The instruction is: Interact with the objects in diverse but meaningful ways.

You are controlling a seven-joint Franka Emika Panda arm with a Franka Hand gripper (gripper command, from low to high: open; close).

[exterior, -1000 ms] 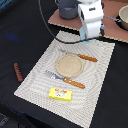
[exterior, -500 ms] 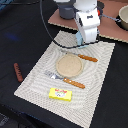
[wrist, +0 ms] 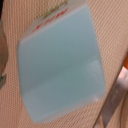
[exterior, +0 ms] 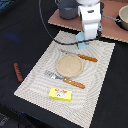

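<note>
From the exterior view's left, the brown sausage lies on the dark table, the yellow box sits on the mat's near edge, and the pale blue carton lies under the gripper, whose finger state cannot be told.

A black tabletop carries a beige woven placemat, with a wooden board behind.

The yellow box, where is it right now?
In the exterior view, the yellow box lies flat on the striped mat, at its near edge, just in front of the fork.
</note>
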